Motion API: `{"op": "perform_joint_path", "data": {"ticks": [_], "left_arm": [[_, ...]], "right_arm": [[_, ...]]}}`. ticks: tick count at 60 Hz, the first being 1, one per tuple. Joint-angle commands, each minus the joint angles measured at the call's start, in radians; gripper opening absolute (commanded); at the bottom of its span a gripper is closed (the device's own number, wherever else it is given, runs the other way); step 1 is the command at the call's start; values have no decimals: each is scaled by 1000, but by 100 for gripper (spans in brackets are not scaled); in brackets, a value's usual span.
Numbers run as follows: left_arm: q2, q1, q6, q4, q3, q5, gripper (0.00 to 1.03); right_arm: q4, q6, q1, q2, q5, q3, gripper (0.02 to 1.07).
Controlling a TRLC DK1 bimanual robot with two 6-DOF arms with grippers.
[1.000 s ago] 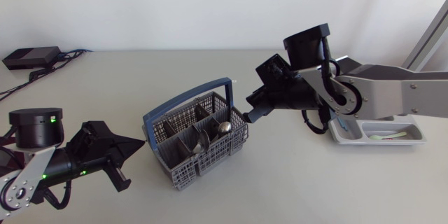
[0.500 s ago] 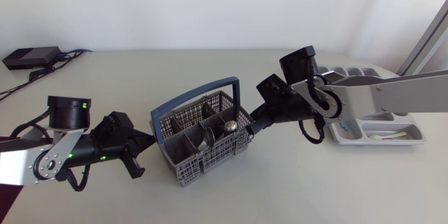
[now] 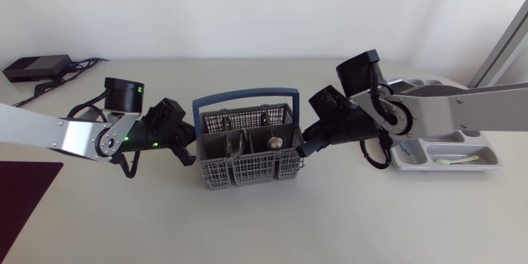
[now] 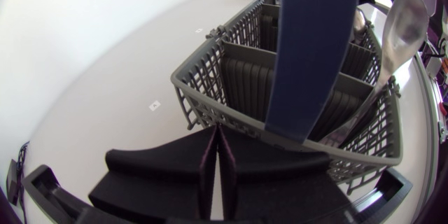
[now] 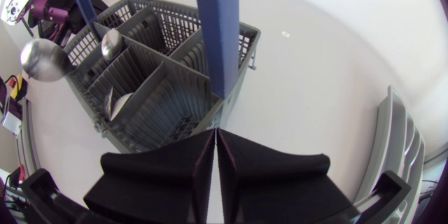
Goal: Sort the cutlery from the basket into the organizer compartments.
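Observation:
The grey cutlery basket [image 3: 247, 165] with a blue handle [image 3: 245, 96] stands mid-table, holding spoons [image 3: 274, 142] and other pieces. My left gripper [image 3: 190, 136] is shut and empty, its tips against the basket's left wall. My right gripper [image 3: 302, 146] is also shut and empty, pressed to the right wall. In the left wrist view the gripper [image 4: 215, 131] meets the basket rim [image 4: 210, 105] below the handle [image 4: 315, 49], with a spoon [image 4: 402, 21] standing beyond. In the right wrist view the gripper [image 5: 215, 134] touches the basket [image 5: 154, 77]. The white organizer [image 3: 412, 158] lies at the right.
A pale utensil [image 3: 459, 161] lies in the organizer's front compartment. A black box with cables [image 3: 37, 68] sits at the back left corner. A dark mat [image 3: 25, 190] covers the front left corner.
Both arms have closed in on the basket from either side. The basket has turned square to the table edge and shifted slightly right. The right gripper's fingers have come together.

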Motion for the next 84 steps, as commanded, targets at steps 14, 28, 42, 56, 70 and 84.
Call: {"op": "perform_joint_path", "data": {"ticks": [14, 28, 42, 56, 70, 84], "left_arm": [[174, -36, -27, 4, 176, 33, 3], [197, -29, -27, 1, 207, 33, 3], [125, 22, -14, 2, 118, 32, 3], [-87, 79, 17, -5, -49, 32, 3], [-234, 71, 25, -31, -147, 32, 3], [-463, 11, 19, -206, -169, 32, 3]], "right_arm": [[14, 57, 15, 27, -21, 43, 12], [2, 72, 32, 33, -10, 60, 12], [4, 78, 30, 1, 40, 26, 12], [-12, 77, 13, -108, 94, -37, 13], [-70, 78, 38, -207, 135, -57, 13], [-148, 80, 50, -300, 140, -51, 17]]}}
